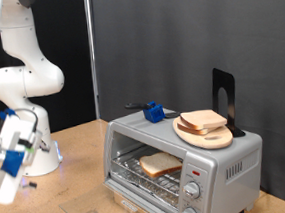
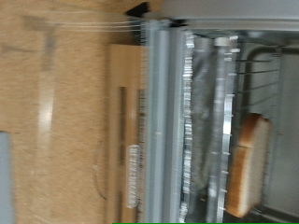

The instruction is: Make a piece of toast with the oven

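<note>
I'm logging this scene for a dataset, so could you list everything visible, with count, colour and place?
oven: one, silver, on the wooden table, exterior view's lower right, door open.
piece of toast: one, pale with tan crust, on the rack inside the oven.
bread slices: apparently two, tan, on the plate.
wooden plate: one, light wood, on the oven top.
blue object: one, on the oven top.
black stand: one, behind the plate.
table: one, wooden.
gripper: one, white and blue, exterior view's left, holding nothing visible.
</note>
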You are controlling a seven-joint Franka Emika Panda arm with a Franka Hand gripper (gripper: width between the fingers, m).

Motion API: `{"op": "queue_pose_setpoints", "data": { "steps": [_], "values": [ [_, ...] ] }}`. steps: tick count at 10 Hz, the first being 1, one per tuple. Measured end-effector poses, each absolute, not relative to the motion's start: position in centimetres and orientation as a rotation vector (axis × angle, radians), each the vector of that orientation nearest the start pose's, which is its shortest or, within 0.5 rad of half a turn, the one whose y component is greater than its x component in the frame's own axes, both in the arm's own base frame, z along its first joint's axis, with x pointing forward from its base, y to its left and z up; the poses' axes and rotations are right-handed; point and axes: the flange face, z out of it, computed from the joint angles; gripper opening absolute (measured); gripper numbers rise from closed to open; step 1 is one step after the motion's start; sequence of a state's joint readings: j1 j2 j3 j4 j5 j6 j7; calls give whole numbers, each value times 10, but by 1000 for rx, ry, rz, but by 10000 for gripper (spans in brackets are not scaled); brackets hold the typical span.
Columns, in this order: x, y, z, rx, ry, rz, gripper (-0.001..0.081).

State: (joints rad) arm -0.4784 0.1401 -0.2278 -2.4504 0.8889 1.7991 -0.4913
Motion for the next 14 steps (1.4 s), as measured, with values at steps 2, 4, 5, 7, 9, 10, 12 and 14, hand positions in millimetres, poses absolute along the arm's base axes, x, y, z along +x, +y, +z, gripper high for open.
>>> {"op": "queue_pose_setpoints", "data": {
  "steps": [2,4,5,7,9,10,12,14],
  "values": [
    [356,-217,197,-1999,844,215,808],
    [361,-212,167,-2014,854,209,808],
    [365,-206,155,-2018,845,210,808],
    [373,-187,137,-2013,801,226,808],
    [380,-163,131,-2009,736,253,808],
    [382,-151,133,-1994,701,272,808],
    [383,-137,146,-1932,638,302,808],
    [379,-141,170,-1844,593,291,808]
  ]
}}
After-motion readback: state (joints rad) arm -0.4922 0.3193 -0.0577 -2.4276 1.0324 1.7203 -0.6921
